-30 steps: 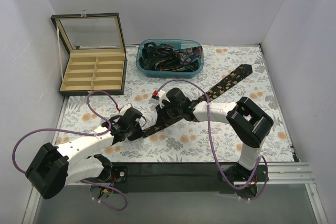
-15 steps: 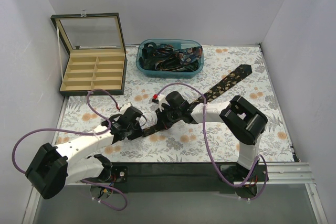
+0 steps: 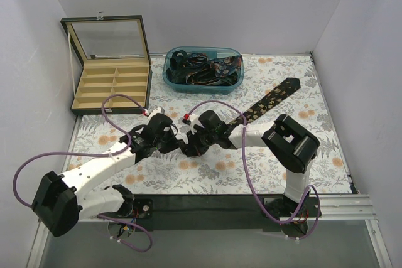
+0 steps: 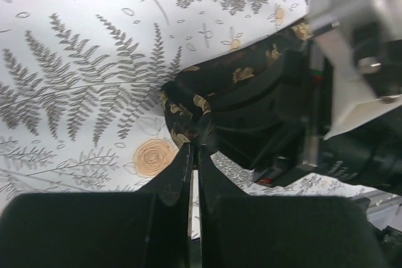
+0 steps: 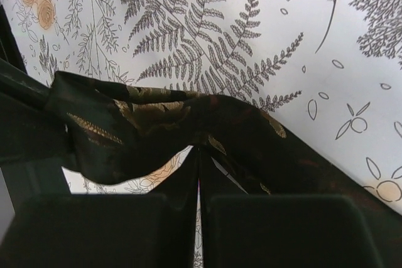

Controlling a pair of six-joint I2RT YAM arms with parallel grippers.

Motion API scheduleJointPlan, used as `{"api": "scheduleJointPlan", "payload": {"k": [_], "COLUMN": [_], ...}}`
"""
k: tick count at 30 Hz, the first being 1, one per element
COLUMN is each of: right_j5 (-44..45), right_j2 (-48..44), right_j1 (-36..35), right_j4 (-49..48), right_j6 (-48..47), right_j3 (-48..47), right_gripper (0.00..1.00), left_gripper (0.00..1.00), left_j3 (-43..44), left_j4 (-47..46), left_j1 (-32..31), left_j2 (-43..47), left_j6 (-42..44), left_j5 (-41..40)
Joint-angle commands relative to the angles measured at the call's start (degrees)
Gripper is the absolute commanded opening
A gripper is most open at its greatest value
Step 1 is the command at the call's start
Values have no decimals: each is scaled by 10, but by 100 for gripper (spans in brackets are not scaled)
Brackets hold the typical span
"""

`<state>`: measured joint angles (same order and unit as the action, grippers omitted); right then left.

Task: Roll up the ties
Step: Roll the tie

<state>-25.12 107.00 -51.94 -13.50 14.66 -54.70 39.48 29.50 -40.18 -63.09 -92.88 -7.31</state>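
Tie (image 3: 270, 100) is lying diagonally across the floral table cover (image 3: 314, 149), with its wide pointed end at the far right and its narrow end lifting into a loose first fold at the centre. Left gripper (image 4: 196, 149) and right gripper (image 5: 198, 150) are both pinching that fold, jaws clenched on the fabric. The left one has swung away from the bases within the last second, closing up against the right (rolling is judged barely begun). Remaining ties (image 3: 207, 67) are waiting in the teal tub (image 3: 201, 86).
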Motion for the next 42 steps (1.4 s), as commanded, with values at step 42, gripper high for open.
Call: {"api": "scheduleJointPlan", "payload": {"k": [42], "right_j5": [13], "right_j2": [-2], "right_j1": [-11], "right_j4": [-24], "right_j6": [51], "right_j3": [-33], "right_gripper": [1], "left_gripper": [1], "left_j3": [-79], "left_j4": [68], "left_j1": [3], "left_j2": [75], "left_j6": [-27], "left_j5": [-38]}}
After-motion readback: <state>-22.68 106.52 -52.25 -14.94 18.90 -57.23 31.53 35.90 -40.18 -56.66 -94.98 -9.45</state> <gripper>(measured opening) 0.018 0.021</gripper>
